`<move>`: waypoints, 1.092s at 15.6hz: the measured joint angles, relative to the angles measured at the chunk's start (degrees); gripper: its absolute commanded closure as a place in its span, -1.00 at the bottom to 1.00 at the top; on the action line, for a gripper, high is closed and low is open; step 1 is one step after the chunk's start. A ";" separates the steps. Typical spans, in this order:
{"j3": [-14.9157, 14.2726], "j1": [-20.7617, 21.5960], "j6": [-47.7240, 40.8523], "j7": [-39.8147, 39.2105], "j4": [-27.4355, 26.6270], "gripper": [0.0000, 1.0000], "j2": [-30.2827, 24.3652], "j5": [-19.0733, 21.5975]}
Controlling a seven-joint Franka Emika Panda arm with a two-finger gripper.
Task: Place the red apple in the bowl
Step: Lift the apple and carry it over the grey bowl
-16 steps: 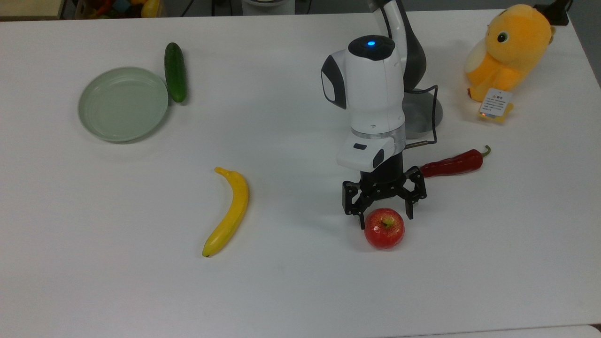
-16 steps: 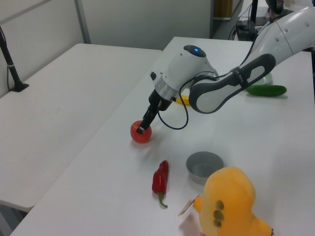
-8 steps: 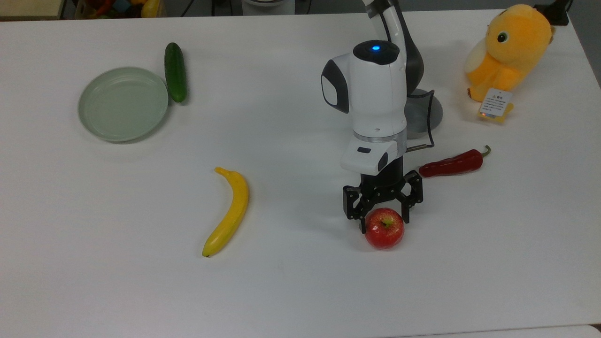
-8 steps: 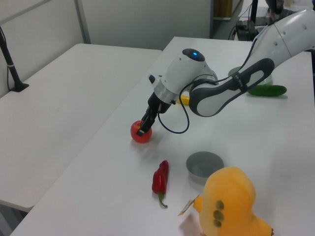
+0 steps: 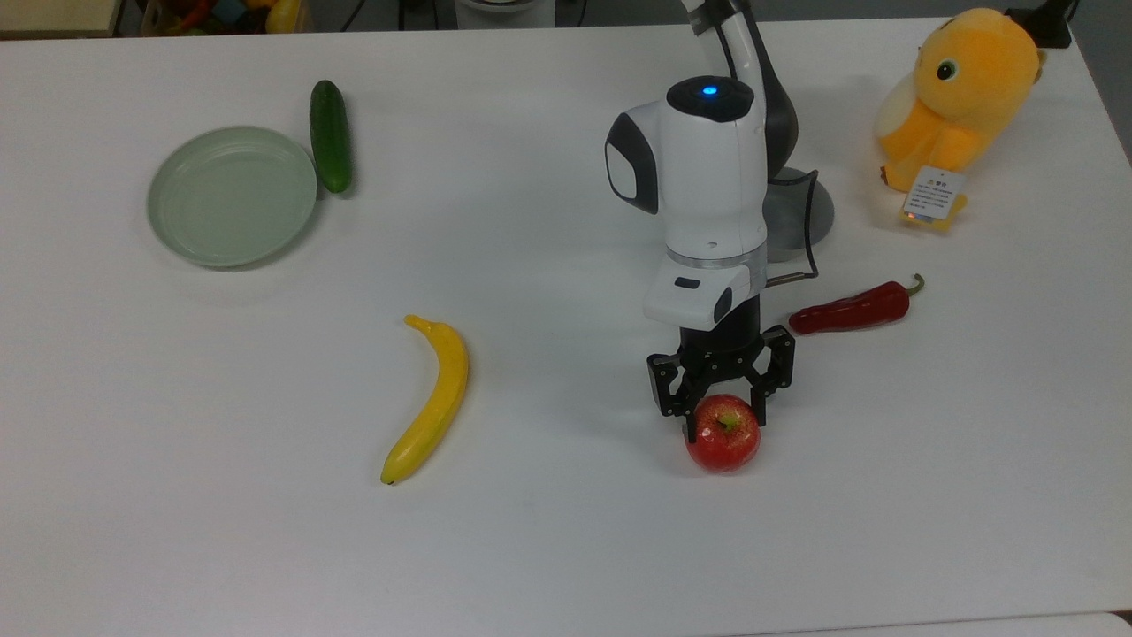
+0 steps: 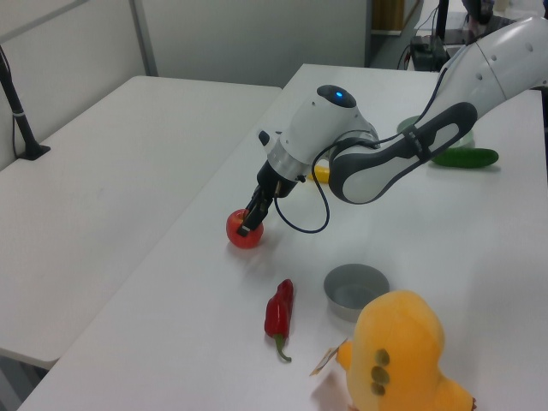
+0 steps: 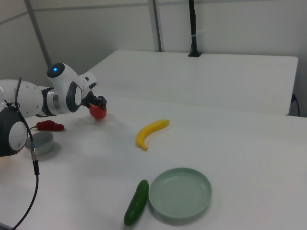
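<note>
Two jaws pinching red apple [image 5: 723,433] | apple on table [image 5: 566,548] | bowl [image 6: 355,289] apart

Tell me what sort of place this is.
Probably a robotics lab or test room: a robot arm works on a plain white table set with fake-looking produce like the banana, plus a plush toy.
</note>
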 measured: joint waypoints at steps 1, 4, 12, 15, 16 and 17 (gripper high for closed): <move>0.03 0.00 0.00 0.00 0.05 0.50 -0.17 -0.31; 0.96 -0.13 0.01 0.00 -0.47 0.49 -2.46 -0.46; 6.17 -0.85 -1.53 0.00 -15.77 0.46 -17.75 -1.14; 6.91 1.71 -9.43 0.04 -22.58 0.46 -25.77 -1.13; 7.04 2.69 -12.52 0.14 -24.63 0.46 -28.46 -1.12; 7.06 3.57 -14.89 0.27 -26.25 0.46 -30.60 -1.04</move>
